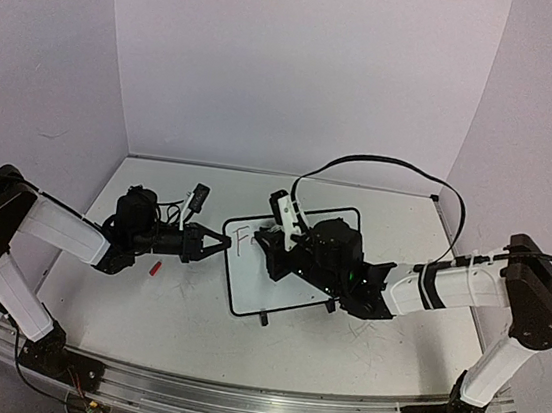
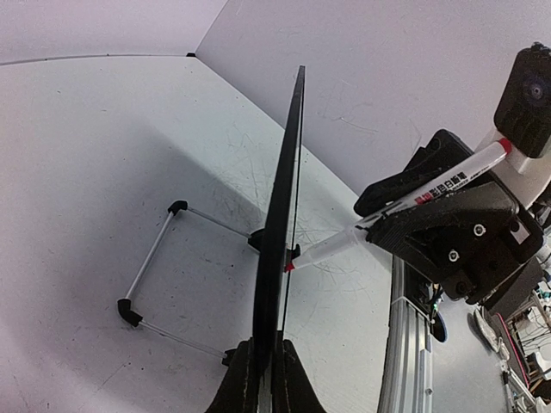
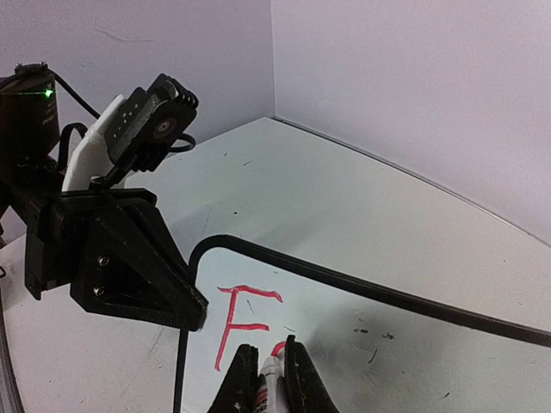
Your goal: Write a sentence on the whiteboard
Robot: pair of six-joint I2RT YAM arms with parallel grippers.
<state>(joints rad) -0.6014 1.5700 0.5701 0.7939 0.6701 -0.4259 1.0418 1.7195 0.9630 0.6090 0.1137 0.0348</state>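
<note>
The whiteboard [image 1: 293, 269] lies mid-table on its wire stand [image 2: 153, 258]. In the left wrist view it shows edge-on [image 2: 277, 232]. My left gripper [image 1: 223, 244] is shut on its left edge, one jaw on each face [image 2: 269, 379]. My right gripper [image 1: 275, 243] is shut on a white marker [image 2: 413, 200], whose red tip touches the board face. In the right wrist view the marker [image 3: 269, 389] sits between my fingers. A red "F" [image 3: 234, 323] and the start of a second red stroke show on the board [image 3: 405, 344].
A small red cap [image 1: 156, 268] lies on the grey table left of the board. Purple walls close in the back and sides. A metal rail [image 2: 405, 344] runs along the near edge. A black cable [image 1: 382, 163] arcs over the right arm.
</note>
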